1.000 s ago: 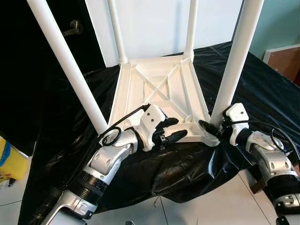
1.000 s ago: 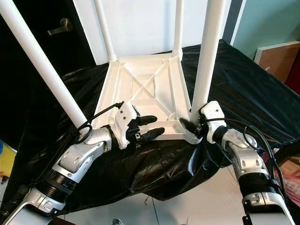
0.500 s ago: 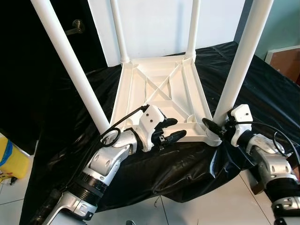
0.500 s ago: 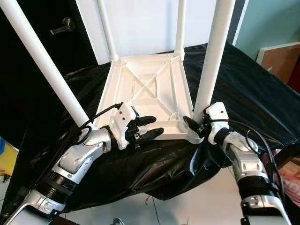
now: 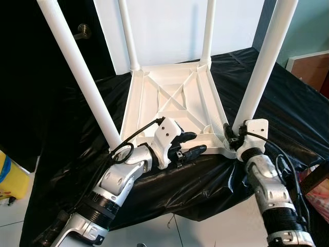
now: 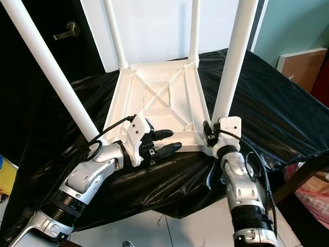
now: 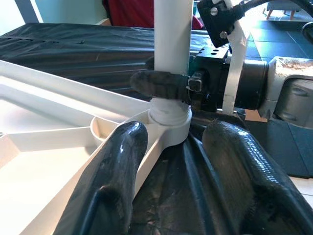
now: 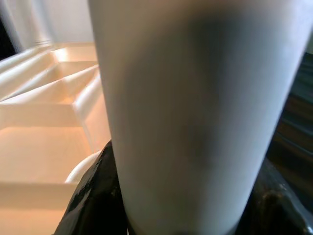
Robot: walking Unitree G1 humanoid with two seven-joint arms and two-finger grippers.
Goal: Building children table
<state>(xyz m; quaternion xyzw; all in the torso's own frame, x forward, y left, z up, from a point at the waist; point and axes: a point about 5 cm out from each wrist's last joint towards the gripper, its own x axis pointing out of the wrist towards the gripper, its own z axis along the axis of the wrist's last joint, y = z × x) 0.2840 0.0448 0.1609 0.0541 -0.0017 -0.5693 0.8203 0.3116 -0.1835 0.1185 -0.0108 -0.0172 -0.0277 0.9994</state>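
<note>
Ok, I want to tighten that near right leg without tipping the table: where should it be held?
Grip the near right leg low, just above its socket, coming from the side, as the right gripper does. The leg is a round upright tube, and holding it low probably levers least on the upturned tabletop.

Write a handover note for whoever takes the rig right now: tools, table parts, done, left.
Right tool: shut on the near right leg at its base, just above the socket.
Left tool: open, hovering above the near edge of the upside-down tabletop, holding nothing.
Table lies inverted on black sheeting; all four legs stand in their corner sockets.
Left: I cannot tell whether the near right leg is fully seated; check it, then turn the table upright.
</note>
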